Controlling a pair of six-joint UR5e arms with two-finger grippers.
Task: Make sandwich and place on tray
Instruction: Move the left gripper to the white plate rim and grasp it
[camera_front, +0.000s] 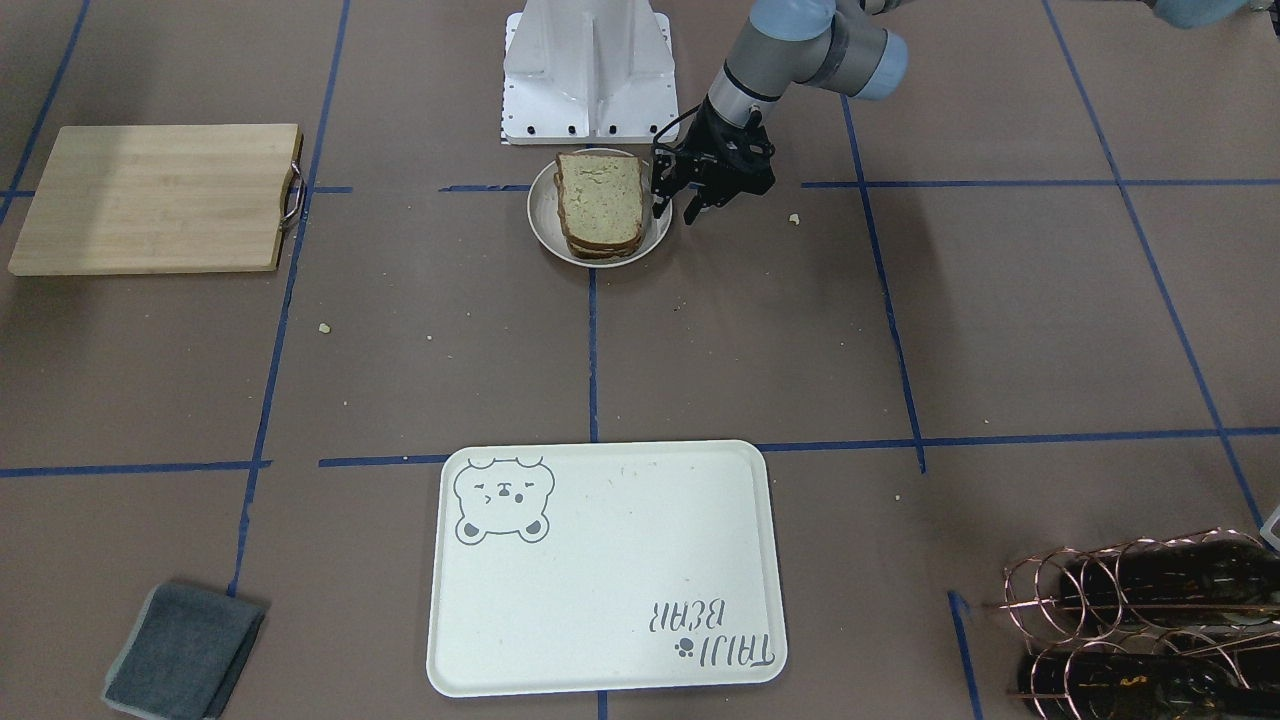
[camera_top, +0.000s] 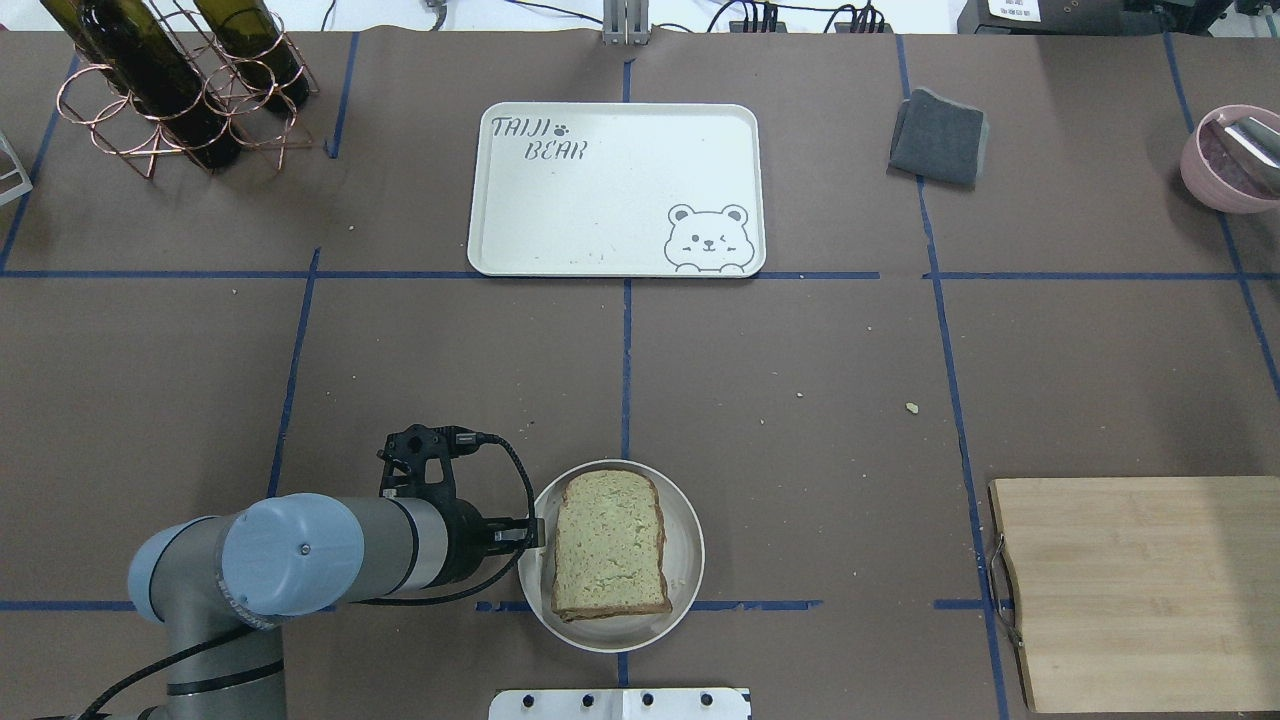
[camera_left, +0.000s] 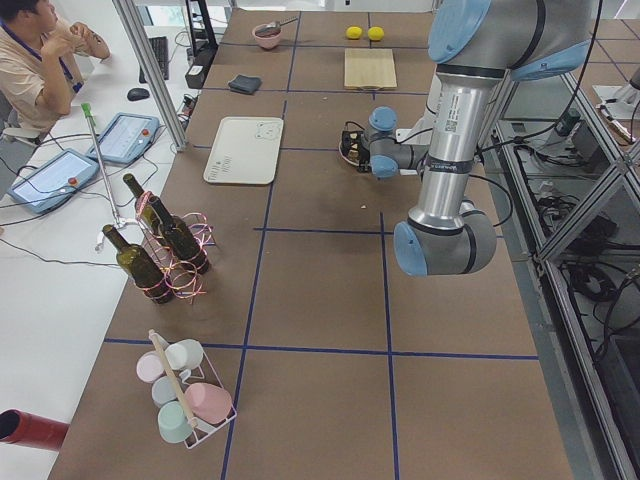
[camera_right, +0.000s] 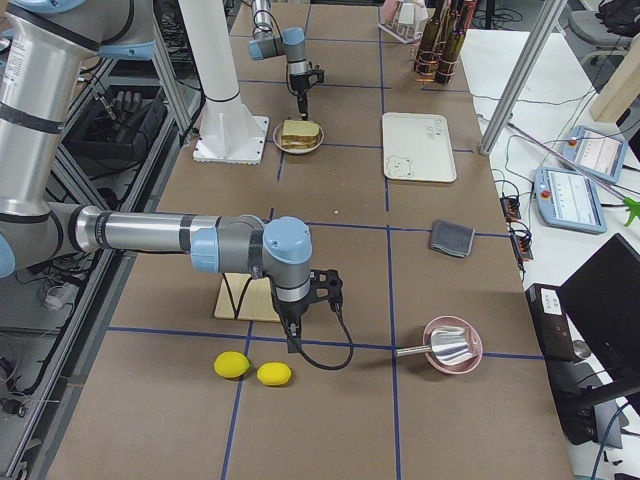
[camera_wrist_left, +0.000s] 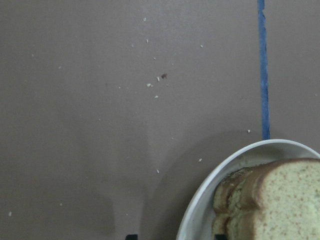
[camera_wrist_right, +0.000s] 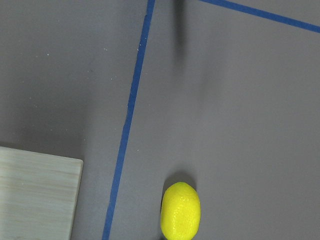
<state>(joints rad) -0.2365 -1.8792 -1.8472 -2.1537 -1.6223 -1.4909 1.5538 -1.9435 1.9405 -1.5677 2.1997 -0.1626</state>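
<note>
clearly the left pincer (camera_top: 527, 536) is the nearer one: released, at 9 o'clock on the plate (camera_top: 690, 575), with the sandwich (camera_top: 608, 545) just at its 3 o'clock, long axis 12-to-6. the tray (camera_top: 600, 200) lies well apart at 12; whether the right pincer (camera_right: 298, 325) is clenched cannot be told.

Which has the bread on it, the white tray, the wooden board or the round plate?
The small round white plate: the stacked tan bread slices sit on it. The cream bear-face tray and pale wooden cutting board carry no bread.
</note>
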